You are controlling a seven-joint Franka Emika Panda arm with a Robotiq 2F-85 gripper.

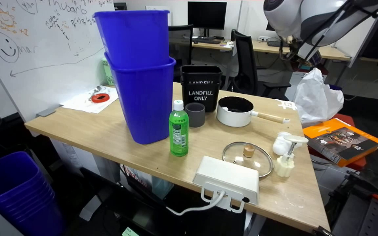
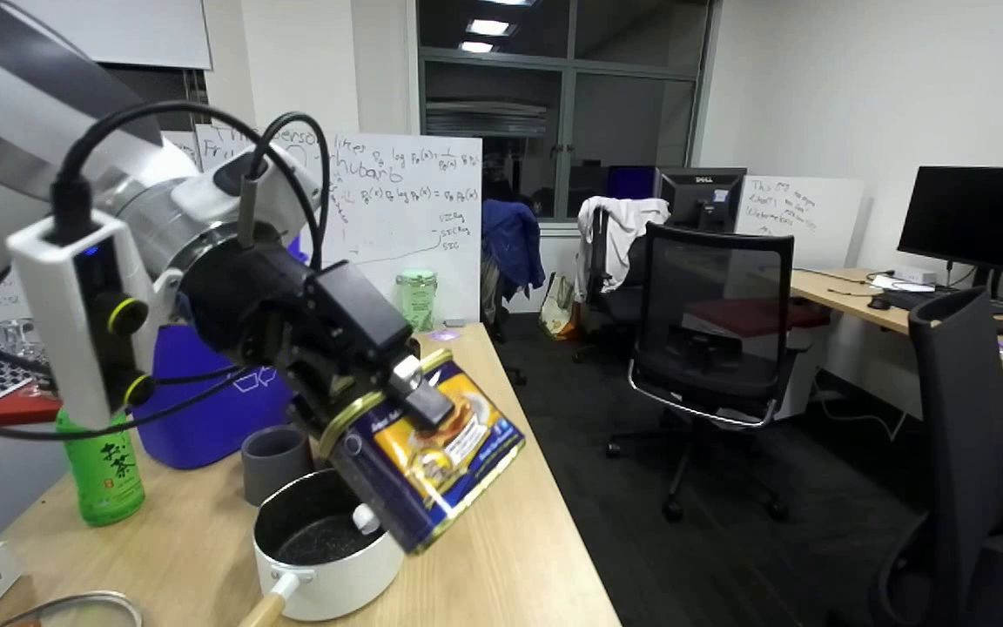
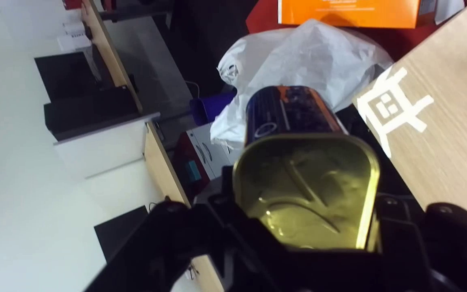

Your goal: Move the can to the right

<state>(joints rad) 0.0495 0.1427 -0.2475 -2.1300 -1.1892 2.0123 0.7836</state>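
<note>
Can (image 2: 432, 457) is up in the air, well apart from the surface (image 1: 208, 141). Dark blue body, yellow label, gold rims, tilted, one end slanting down. Hand (image 3: 308, 194) is pinching it from both sides, reaching in from the raised end; wrist view shows the bare gold end between the fingers. Arm (image 1: 320, 21) comes in from top right in an exterior view.

In an exterior view the low end of the can overlaps the rim of the pot (image 2: 353, 579). Pot is upright on the surface: white outside, dark inside, wood handle. Gray cup (image 1: 195, 116) just beside it, black bins (image 1: 201, 95) lettered LANDFILL ONLY behind.

Green bottle (image 1: 178, 137), white cap, upright near the cup. Blue bins (image 1: 143, 98) next to it, one set in the other.

Same surface: glass lid (image 1: 251, 164) lying knob up, white box (image 1: 225, 173) with a cable just beside it, cream piece with a spring (image 1: 284, 165) standing at the lid's other side, lumpy white thing (image 1: 280, 146) near that, can't tell what. White tape mark (image 1: 287, 105) at a corner. Paper (image 1: 80, 102) with a red ring (image 1: 100, 97) at the far end.

Off the surface: white plastic bag (image 1: 318, 98), orange box (image 1: 343, 141) near it, whiteboard (image 1: 71, 39), black office chair (image 2: 702, 331).
</note>
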